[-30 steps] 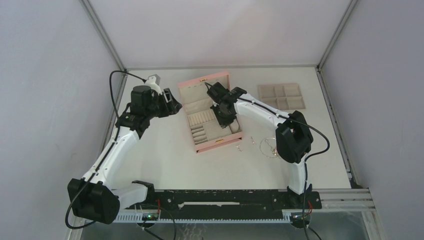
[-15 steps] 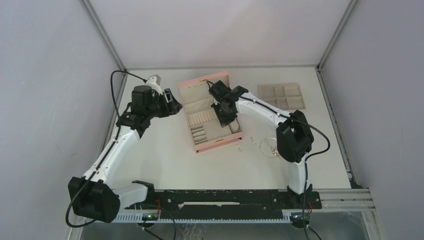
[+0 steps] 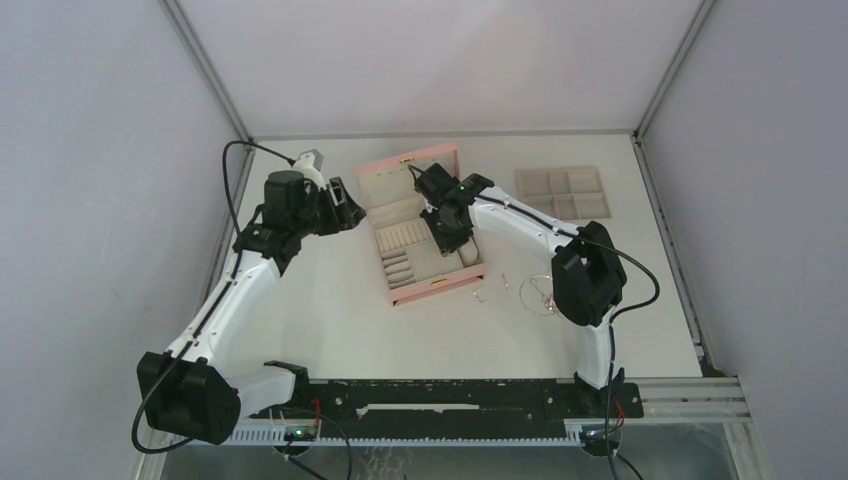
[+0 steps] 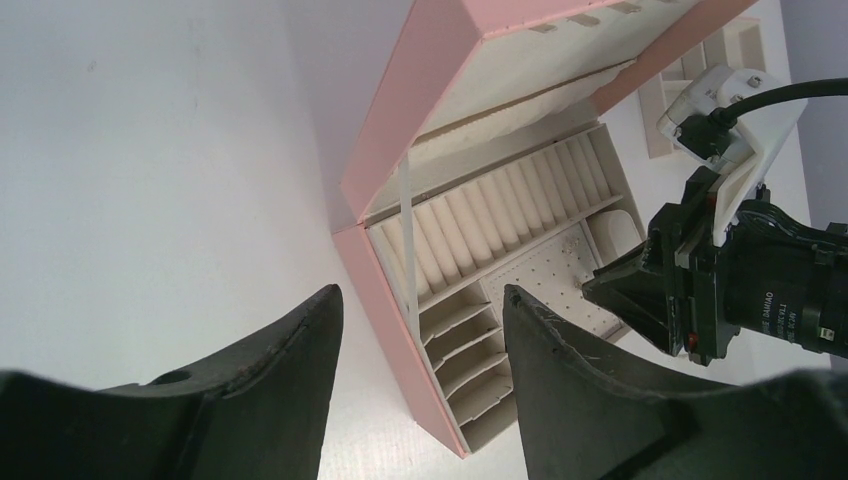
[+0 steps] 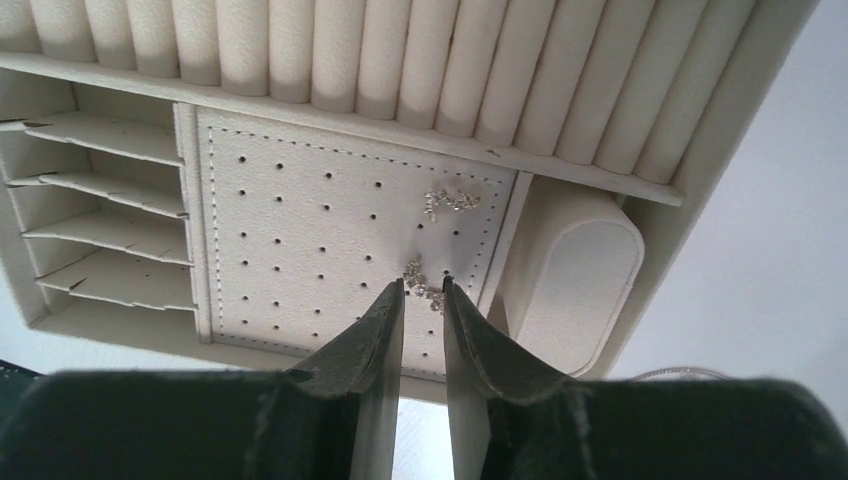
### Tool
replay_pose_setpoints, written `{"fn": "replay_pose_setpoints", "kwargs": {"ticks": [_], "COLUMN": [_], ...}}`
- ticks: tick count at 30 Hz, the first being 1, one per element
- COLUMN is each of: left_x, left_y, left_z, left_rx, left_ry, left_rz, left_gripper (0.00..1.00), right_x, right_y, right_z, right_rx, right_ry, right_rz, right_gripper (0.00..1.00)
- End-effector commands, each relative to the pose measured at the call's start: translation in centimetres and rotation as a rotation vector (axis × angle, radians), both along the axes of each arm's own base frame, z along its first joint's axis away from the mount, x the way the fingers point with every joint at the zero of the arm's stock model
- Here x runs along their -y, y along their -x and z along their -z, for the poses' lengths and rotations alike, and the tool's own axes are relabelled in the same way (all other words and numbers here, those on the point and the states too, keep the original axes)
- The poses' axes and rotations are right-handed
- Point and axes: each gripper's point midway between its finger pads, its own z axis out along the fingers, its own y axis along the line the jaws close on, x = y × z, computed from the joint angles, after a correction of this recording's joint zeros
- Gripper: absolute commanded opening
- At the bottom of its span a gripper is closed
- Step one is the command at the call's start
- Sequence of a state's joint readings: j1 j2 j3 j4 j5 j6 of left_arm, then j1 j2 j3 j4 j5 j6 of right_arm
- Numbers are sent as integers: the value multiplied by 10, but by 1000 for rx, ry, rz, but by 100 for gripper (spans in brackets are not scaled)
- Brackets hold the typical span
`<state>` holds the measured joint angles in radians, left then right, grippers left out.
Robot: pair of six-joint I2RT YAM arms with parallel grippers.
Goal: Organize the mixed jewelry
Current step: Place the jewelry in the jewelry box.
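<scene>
Right claw (image 5: 423, 287) above earrings (image 5: 412, 268); panel (image 5: 300, 230) edge near.

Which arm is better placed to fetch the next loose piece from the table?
Right, probably. The chain necklace and small silver bits lie right of the pink box, beside the right arm; the left gripper hovers off its opposite side.

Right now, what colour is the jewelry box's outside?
The box is pink; left wrist view.

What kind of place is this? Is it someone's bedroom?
Probably a robot lab booth, not a bedroom: a left arm and right arm bolted to a white table, plain walls on metal posts around it.
</scene>
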<state>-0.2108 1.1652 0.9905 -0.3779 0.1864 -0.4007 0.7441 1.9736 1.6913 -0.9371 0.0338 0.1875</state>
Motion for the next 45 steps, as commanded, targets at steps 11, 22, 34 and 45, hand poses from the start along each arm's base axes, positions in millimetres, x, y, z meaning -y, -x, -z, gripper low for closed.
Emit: {"fn": "replay_pose_setpoints", "kwargs": {"ticks": [11, 22, 34, 45], "left_x": [1, 1, 1, 2], "left_y": [-10, -11, -9, -8], "left_z": [-30, -30, -30, -32], "left_rx": [78, 78, 80, 83], "left_ry": [21, 23, 25, 33], "left_rz": [-1, -3, -6, -2], "left_gripper": [65, 65, 65, 65], "right_x": [4, -5, 6, 16], "right_y": [-11, -7, -11, -19], "right_z": [-7, -14, -8, -13], "right_rx": [56, 75, 70, 69], "right_ry": [16, -31, 15, -6], "right_rz": [-11, -46, 9, 65], "right_gripper": [28, 30, 30, 29]}}
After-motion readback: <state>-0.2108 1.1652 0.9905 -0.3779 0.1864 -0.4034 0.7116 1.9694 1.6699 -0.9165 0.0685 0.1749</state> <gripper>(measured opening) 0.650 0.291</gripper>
